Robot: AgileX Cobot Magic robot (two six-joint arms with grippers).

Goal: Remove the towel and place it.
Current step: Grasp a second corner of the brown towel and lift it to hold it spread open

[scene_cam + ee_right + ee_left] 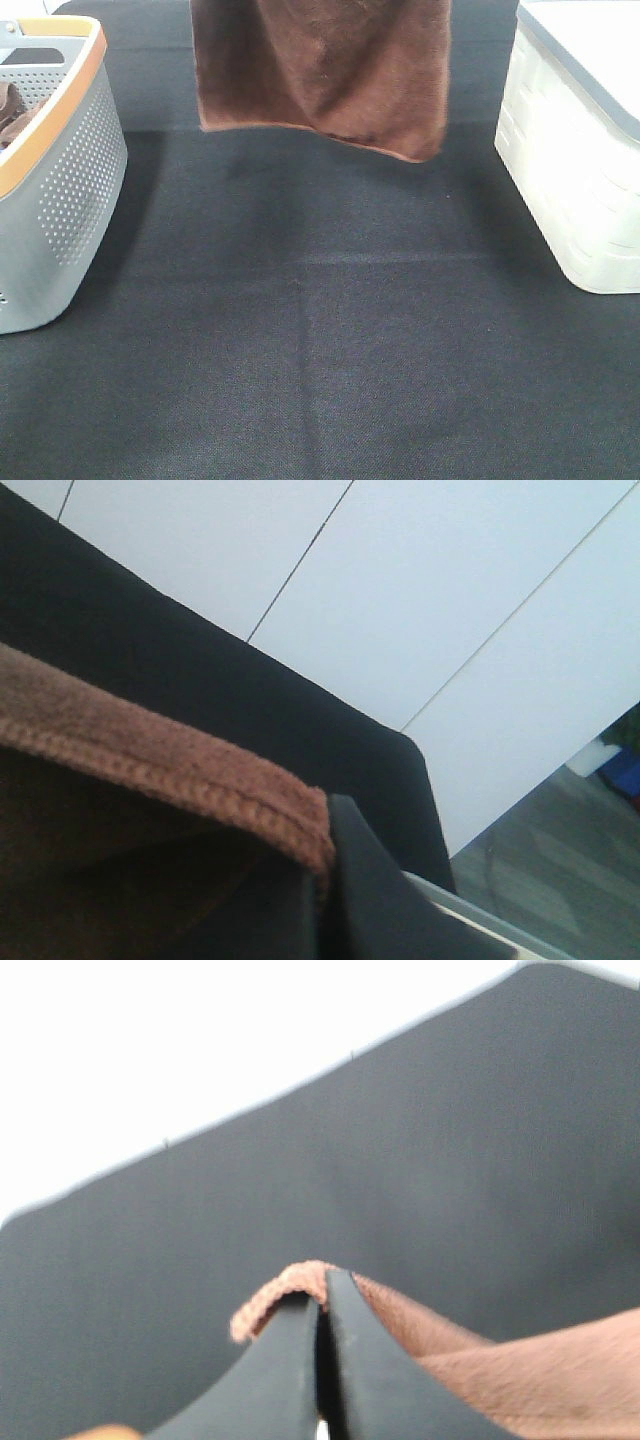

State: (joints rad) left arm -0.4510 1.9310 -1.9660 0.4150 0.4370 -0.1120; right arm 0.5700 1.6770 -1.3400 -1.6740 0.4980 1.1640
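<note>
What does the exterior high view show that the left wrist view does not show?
Only the exterior high view shows the grey basket with a bunched brown cloth inside, the white bin, and the towel hanging with its lower edge above the table. Only the left wrist view shows the left gripper, shut on the towel's hem. Both show the towel and the dark table.

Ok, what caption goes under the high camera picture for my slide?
Brown towel hanging in the air above the black table, between a grey basket and a white bin.
</note>
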